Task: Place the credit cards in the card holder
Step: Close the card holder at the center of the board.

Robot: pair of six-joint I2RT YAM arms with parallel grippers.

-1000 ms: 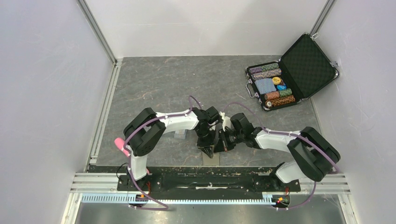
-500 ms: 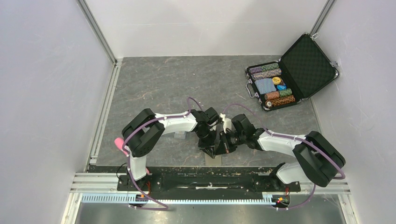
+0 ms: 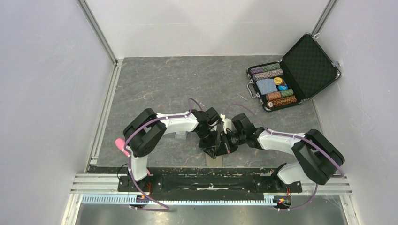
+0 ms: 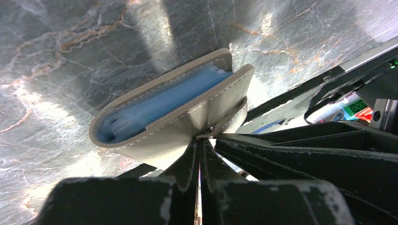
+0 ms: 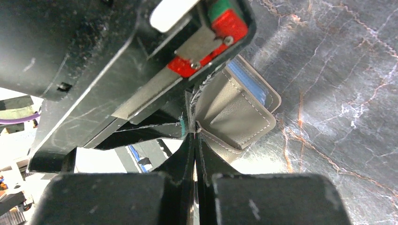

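Observation:
The card holder (image 4: 178, 117) is an olive-tan bifold with pale blue pockets, half folded and held just above the grey table. My left gripper (image 4: 202, 140) is shut on its snap flap. My right gripper (image 5: 193, 133) is shut on the edge of the card holder (image 5: 234, 112) from the other side. From above, the left gripper (image 3: 208, 149) and right gripper (image 3: 220, 149) meet tip to tip near the table's front edge, with a tan bit of the card holder (image 3: 213, 160) showing below them. No credit cards show; the blue pockets hide whatever they contain.
An open black poker-chip case (image 3: 291, 77) stands at the back right. A small clear plastic case (image 3: 182, 136) lies beside the left forearm. The black rail (image 3: 202, 171) runs along the near edge just below the grippers. White walls close in both sides.
The right arm has shifted slightly toward the table's front edge. Both grippers stay shut on the card holder.

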